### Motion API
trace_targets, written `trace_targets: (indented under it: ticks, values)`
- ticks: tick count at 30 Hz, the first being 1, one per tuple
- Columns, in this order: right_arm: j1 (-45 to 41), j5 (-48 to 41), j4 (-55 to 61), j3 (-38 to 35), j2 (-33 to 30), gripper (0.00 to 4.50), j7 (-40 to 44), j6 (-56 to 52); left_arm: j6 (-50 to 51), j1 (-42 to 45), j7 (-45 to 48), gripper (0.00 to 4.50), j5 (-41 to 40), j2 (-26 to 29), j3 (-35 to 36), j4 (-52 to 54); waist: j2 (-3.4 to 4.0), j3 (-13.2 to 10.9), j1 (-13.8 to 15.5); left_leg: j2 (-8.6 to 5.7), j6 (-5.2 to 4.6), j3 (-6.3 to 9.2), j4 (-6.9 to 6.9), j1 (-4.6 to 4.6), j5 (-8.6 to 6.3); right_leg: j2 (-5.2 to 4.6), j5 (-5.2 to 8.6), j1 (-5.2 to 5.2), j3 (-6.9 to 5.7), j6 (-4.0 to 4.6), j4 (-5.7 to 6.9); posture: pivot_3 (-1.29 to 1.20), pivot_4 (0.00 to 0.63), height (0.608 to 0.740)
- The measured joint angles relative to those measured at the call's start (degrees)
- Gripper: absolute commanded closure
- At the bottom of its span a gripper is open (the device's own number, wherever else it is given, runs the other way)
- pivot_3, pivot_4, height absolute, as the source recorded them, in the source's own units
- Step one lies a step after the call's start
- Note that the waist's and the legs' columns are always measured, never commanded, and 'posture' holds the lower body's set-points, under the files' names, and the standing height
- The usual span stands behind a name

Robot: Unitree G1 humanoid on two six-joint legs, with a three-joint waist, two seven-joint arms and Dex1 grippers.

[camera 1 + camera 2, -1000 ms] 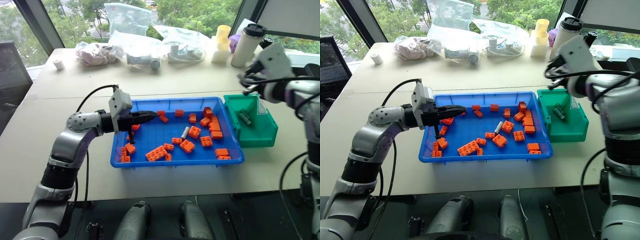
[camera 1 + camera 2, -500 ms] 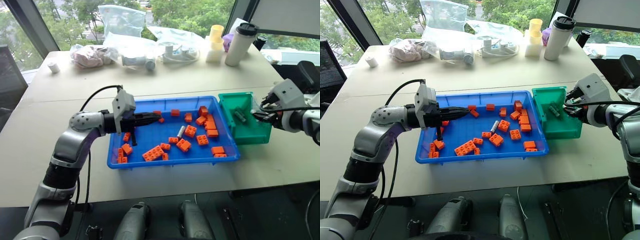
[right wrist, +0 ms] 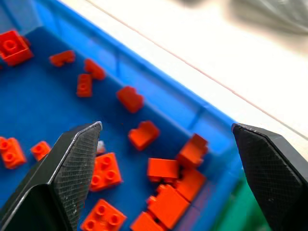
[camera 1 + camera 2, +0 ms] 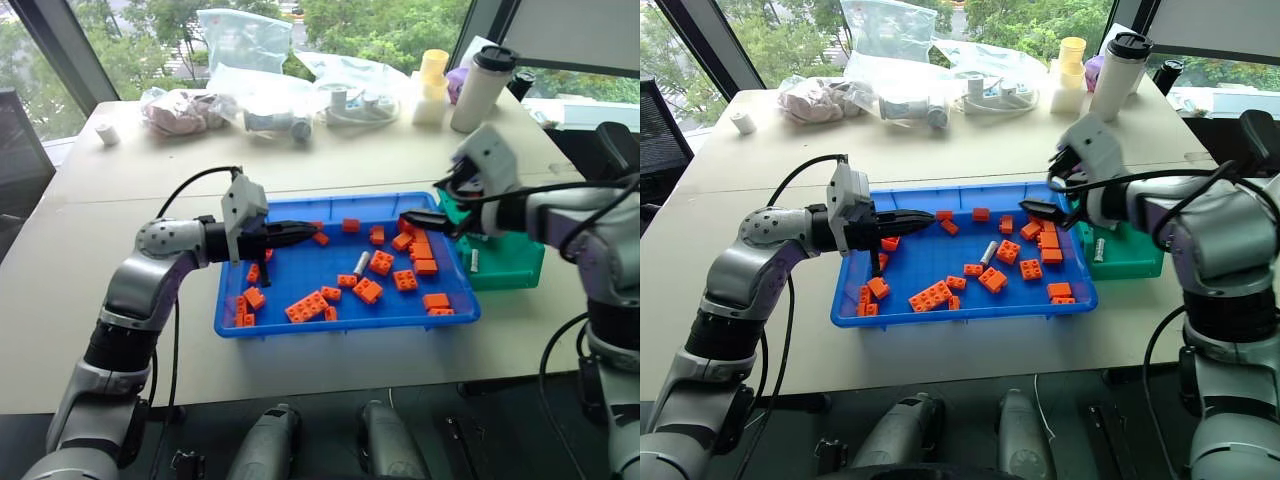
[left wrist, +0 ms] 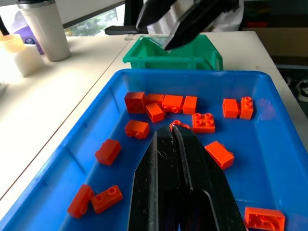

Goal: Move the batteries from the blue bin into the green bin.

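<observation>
On the left of the head views, the left gripper [image 4: 300, 232] reaches level over the left part of the blue bin [image 4: 300, 325], its two black fingers pressed together with nothing between them; the left wrist view confirms the clenched, empty jaws above the blue floor.

The blue bin sits at the centre of the frame on the beige table [image 4: 110, 330]. It holds many orange bricks [image 4: 310, 306]: a few near its lower left corner, a long pair at lower centre, a scatter along the upper wall, and a denser cluster toward its right side. Among them, just left of the central bricks, lies one battery [image 4: 362, 263], a small silver cylinder on the blue floor, tilted and apart from both grippers.

Right of centre, the right gripper [image 4: 1040, 210] hangs over the right end of the blue bin, above the brick cluster. In the right wrist view its fingers [image 3: 67, 168] stand wide apart, released, with nothing between them but bricks below.

Touching the blue bin's right wall is the green bin [image 4: 520, 265], smaller and deeper. Inside it, near its left wall, another battery [image 4: 1099, 249] stands nearly upright in the picture.

Along the upper edge of the frame, the far side of the table carries clear plastic bags [image 4: 240, 40], a yellow cup stack [image 4: 436, 85] and a white tumbler [image 4: 480, 90] with a black lid.
</observation>
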State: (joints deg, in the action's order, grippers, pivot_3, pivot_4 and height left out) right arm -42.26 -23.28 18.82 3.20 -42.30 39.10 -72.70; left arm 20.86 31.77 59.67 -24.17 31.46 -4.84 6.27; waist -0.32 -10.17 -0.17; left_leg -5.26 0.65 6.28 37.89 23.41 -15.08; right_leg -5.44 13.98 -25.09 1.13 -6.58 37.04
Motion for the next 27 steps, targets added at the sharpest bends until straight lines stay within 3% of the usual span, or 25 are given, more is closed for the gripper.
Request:
trace_targets:
  ticks: [7,11,27]
  values:
    - [1.6,1.7,-4.4,9.3,9.0,0.03,-4.3,0.9,-0.2,0.5,0.1,4.5,0.0,0.0,-0.1,-1.1,-0.02,0.0,0.4,-0.02,0.13,-0.01,0.03,0.0,0.07,0.0,0.0,-0.02,0.02,0.0,0.03,0.0,0.15,0.74]
    - [1.7,2.9,-8.4,11.0,12.0,0.03,-6.1,2.0,-0.3,0.3,0.1,4.5,0.2,0.3,-0.1,-1.1,-0.01,0.0,0.4,-0.03,0.19,-0.02,0.03,0.0,0.11,0.01,0.0,-0.03,0.02,0.0,0.04,0.0,0.15,0.74]
    - [4.1,6.4,-6.1,16.7,7.4,0.03,-5.4,6.0,0.2,-0.7,-1.9,4.5,0.3,0.1,-0.1,1.4,-0.02,0.0,0.3,-0.02,0.02,-0.01,0.03,-0.03,0.01,0.05,0.0,0.0,0.01,0.0,0.04,0.0,0.15,0.74]
